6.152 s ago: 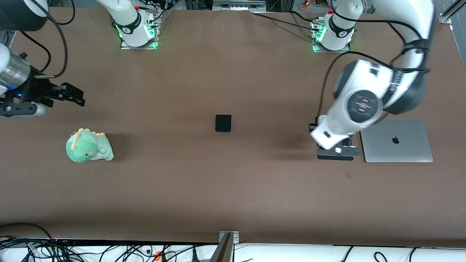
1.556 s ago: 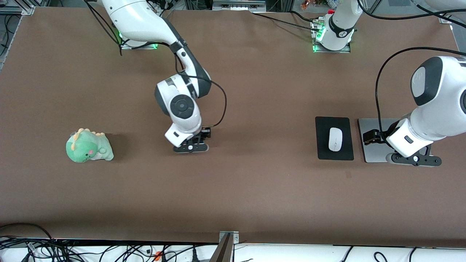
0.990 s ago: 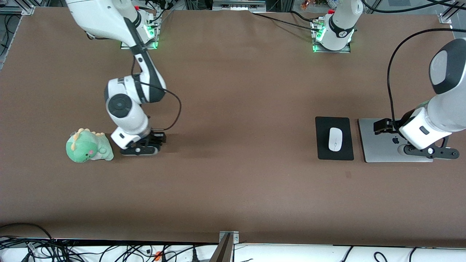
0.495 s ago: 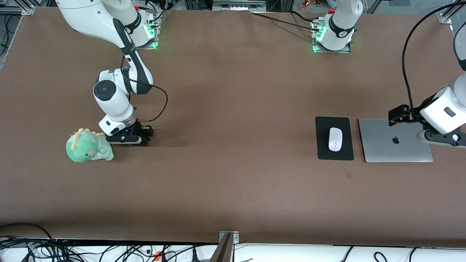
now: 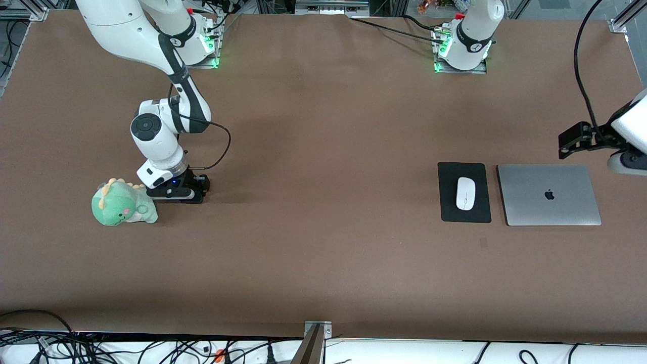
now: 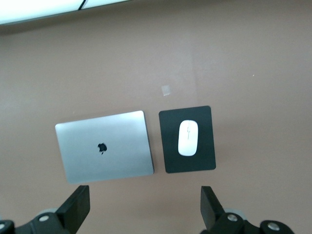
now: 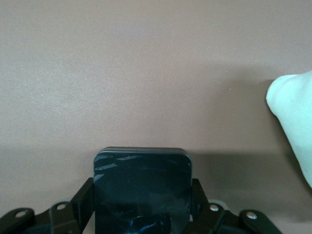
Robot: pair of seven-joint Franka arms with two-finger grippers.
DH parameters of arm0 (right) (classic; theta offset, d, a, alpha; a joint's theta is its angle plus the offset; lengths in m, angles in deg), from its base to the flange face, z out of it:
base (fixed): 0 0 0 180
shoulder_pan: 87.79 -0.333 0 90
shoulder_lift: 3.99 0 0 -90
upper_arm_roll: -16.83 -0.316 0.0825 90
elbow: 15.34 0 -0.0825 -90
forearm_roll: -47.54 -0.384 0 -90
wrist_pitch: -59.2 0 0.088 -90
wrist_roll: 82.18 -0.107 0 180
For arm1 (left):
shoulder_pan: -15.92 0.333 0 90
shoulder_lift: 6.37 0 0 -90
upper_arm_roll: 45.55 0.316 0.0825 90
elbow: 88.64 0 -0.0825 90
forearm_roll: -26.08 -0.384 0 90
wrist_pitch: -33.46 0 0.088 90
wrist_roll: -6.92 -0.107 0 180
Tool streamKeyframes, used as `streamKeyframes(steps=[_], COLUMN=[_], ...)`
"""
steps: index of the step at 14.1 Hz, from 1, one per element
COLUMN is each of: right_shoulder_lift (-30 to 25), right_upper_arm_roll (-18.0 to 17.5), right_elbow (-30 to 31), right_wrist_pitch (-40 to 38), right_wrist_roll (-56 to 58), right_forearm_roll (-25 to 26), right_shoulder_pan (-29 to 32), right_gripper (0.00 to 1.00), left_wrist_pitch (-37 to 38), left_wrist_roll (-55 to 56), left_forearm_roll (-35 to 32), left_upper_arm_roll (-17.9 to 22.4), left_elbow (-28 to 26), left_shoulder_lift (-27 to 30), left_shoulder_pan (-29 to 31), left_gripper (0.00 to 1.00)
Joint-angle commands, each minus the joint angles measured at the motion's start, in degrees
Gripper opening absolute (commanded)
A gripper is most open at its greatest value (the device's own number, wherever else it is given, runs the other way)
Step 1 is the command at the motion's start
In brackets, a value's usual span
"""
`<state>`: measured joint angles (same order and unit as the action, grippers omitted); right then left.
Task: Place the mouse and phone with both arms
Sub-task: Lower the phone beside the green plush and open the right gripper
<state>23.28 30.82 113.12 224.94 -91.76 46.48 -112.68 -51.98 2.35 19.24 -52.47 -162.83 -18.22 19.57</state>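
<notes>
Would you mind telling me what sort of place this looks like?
Probably a robotics lab: two bench-mounted arms on green-lit bases, loose cables along the table edge, and staged props like a plush dinosaur.

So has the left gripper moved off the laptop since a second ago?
Yes. The left gripper, fingers open, has risen off the laptop toward the left arm's table end; the mouse stays put.

Even, bright overhead light, soft shadows on the table [image 5: 323, 253], sharp focus, no glare.
</notes>
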Motion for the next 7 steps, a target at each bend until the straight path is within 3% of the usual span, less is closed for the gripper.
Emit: streamKeyframes(steps=[1,4,5,7], right_shoulder_lift=[-0.47,-1.26,-1.87,-4.41], right_upper_arm_roll=[-0.99,-1.17,-1.25,-1.25], right_elbow=[0.22,-1.27,-3.02,-7.15], right_wrist_pitch=[0.73,-2.33,-6.09,-15.57], right_wrist_roll=[1.32,1.23,1.23,1.23], right_forearm_roll=[-0.26,-0.26,-0.26,-0.35], right_shoulder_pan=[0.81,0.72,0.81,0.81], right_gripper=[1.0,1.0,1.0,1.0], left_wrist_pitch=[-4.61,-13.23,-14.13,-14.93], left_wrist_roll=[3.49,5.88,5.88,5.18], left_forearm_roll=[0.6,4.18,6.81,6.75], left_upper_arm_roll=[2.0,3.31,4.36,5.95], left_elbow=[-11.64,-19.91,-23.42,-24.25], left_shoulder_lift=[8.66,14.28,15.87,16.06], left_shoulder_pan=[-2.16,-2.69,-3.04,-4.09], left_gripper=[1.0,1.0,1.0,1.0])
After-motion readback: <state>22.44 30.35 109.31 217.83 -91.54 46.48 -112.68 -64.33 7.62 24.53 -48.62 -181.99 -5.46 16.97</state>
